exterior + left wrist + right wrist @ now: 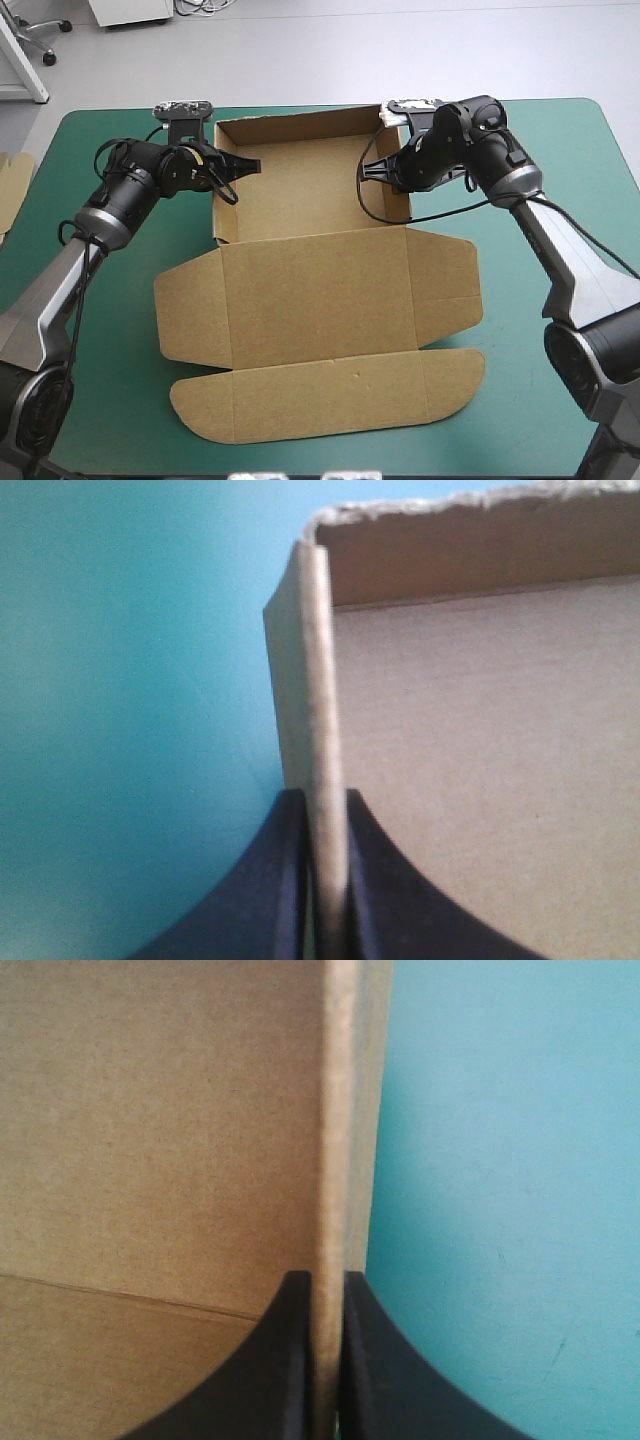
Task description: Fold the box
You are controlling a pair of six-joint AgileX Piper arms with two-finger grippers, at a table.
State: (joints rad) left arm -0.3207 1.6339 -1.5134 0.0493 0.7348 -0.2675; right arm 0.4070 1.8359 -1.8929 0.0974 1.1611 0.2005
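Spare board (10,190) is lying at the table's left edge. Left gripper (243,166) is pinching the left wall of the box (315,300), fingers nearly closed with the wall's edge between them. The box is sitting mid-table on the teal-green cover (560,160), with the open tray at the far side and the lid lying flat toward the near edge. Right gripper (375,170) is pinching the right wall likewise, fingers all but closed on it.

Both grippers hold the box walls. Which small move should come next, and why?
Probably keep both jaws shut and draw the box slightly toward the near edge: the left gripper and right gripper each pinch an upright side wall of the box, whose tray already stands, lid flat.
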